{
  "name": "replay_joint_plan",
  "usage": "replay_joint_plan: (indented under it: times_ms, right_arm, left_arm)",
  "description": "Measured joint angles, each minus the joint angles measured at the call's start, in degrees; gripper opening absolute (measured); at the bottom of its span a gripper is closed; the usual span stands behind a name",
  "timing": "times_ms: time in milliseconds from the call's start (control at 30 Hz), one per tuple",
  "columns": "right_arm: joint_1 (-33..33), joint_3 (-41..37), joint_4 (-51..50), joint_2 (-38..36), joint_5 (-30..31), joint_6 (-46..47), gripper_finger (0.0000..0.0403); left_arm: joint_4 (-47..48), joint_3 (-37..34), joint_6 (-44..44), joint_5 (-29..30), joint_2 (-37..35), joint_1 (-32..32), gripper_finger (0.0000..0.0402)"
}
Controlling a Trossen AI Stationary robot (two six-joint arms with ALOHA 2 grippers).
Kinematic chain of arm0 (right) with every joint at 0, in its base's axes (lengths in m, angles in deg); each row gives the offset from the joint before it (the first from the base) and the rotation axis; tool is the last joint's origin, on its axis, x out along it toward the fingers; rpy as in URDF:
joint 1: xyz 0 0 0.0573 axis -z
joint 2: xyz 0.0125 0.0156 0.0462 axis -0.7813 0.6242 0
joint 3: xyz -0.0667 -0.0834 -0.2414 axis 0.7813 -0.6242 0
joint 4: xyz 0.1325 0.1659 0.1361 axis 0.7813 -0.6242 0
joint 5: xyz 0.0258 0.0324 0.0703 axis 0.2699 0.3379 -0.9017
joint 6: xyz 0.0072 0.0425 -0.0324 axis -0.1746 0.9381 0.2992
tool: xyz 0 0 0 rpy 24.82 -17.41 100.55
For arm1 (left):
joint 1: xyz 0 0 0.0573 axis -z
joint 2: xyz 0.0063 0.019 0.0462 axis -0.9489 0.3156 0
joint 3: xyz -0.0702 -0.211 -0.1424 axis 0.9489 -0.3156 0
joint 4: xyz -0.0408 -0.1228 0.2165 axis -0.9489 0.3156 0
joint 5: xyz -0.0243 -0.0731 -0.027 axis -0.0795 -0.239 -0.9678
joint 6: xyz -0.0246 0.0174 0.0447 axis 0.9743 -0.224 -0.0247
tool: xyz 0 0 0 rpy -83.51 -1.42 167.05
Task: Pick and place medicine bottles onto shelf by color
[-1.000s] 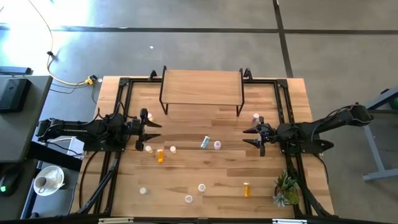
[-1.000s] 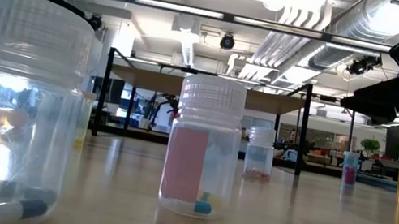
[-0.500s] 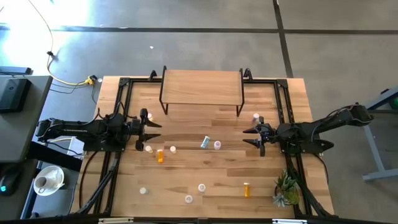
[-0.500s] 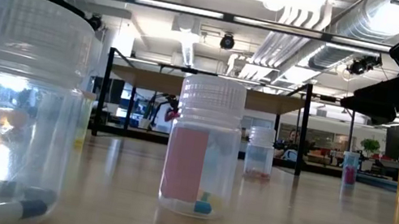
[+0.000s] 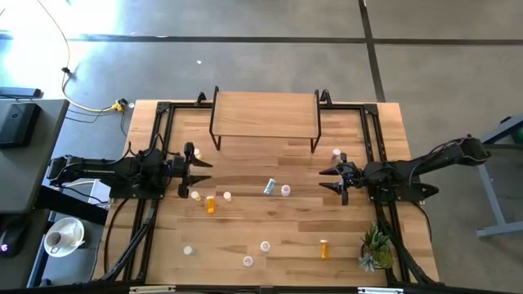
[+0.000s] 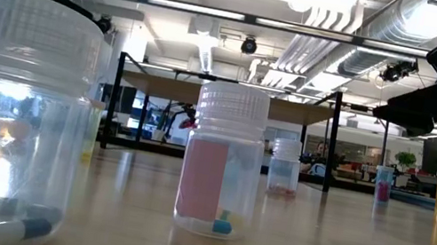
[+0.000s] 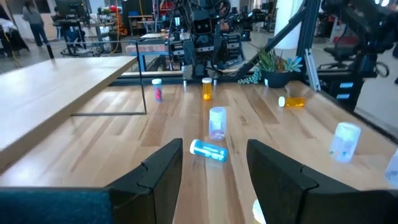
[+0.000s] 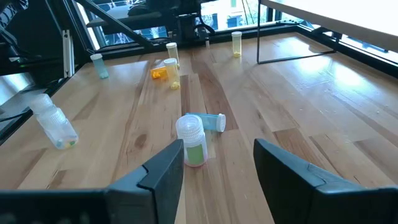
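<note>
1. Left gripper (image 5: 198, 171) open, holding nothing, well above the left side of the table (image 5: 351, 237).
2. Right gripper (image 5: 328, 180) open too, holding nothing, on the right side.
3. Medicine bottles (image 5: 211, 204) spread over the table between both grippers.
4. Shelf (image 5: 265, 114) at the far edge, bare.

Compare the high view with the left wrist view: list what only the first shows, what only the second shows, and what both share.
Only the high view: the whole shelf standing empty, the left gripper and right gripper facing each other across the table, and a cup off the table's left edge.

Only the left wrist view: the room beyond the table, with a person far off.

Both: the blue bottle lying on its side, the pink bottle upright beside it, the fallen orange bottle and the small plant.
</note>
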Motion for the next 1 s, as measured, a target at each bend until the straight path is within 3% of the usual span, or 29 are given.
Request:
replay_joint_plan:
  times_ms: [533, 833, 1000]
  right_arm:
    - [0.0, 0.0, 0.0, 0.0, 0.0, 0.0, 0.0186]
    - [0.0, 0.0, 0.0, 0.0, 0.0, 0.0, 0.0186]
    - [0.0, 0.0, 0.0, 0.0, 0.0, 0.0, 0.0186]
  left_arm:
    - [-1.7, 0.0, 8.8, 0.2, 0.0, 0.0, 0.0172]
    - [-0.1, 0.0, 9.7, 3.0, 0.0, 0.0, 0.0215]
    - [-3.5, 0.0, 9.2, 3.2, 0.0, 0.0, 0.0219]
